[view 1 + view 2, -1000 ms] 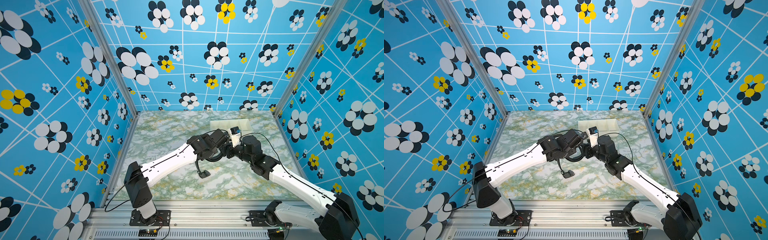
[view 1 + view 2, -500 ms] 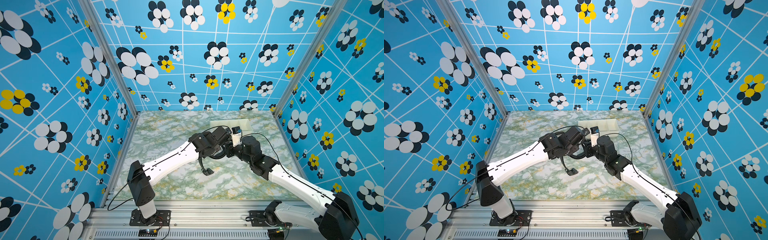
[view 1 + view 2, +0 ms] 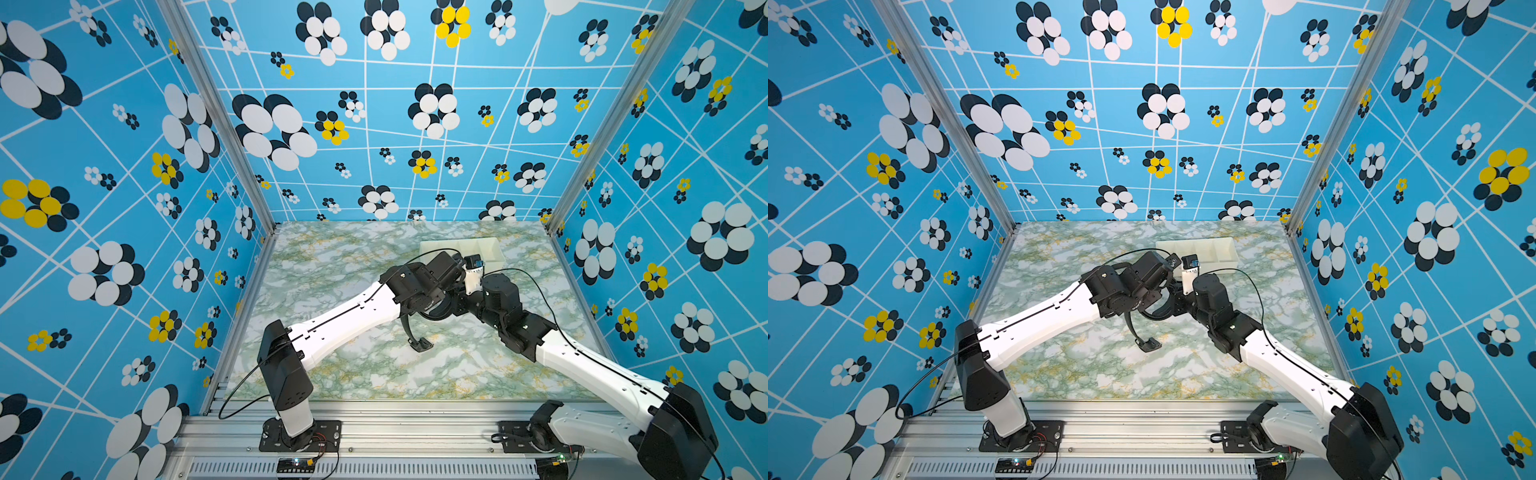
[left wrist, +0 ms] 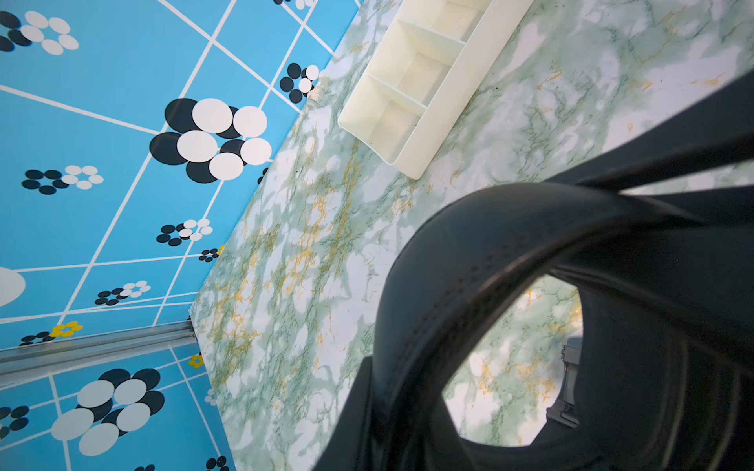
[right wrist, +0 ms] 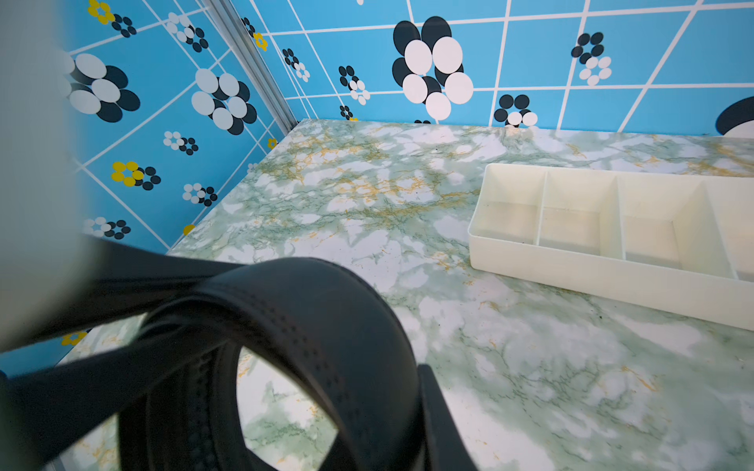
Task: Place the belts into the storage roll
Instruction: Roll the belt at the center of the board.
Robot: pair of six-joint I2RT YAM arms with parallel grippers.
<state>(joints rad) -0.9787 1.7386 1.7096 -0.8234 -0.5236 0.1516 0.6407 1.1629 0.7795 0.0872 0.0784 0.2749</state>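
Marble tabletop [image 3: 332, 270] is open on its left half and front; the storage roll [image 3: 494, 254] lies lengthwise along the back edge, right of centre. Your belt [image 3: 434, 316] is a raised coil just in front of it, its tail hanging frontward to the buckle [image 3: 422, 344]. The left gripper [image 3: 451, 293] is clamped on the coil, and the right gripper [image 3: 463, 301] is clamped on it too.

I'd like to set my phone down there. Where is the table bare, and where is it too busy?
Bare: the table's far-left stretch between the left wall and the tray, and the near strip in front of the dangling buckle, along the front edge. Crowded: the middle, where the left arm and right arm meet around the coiled belt, before the tray.
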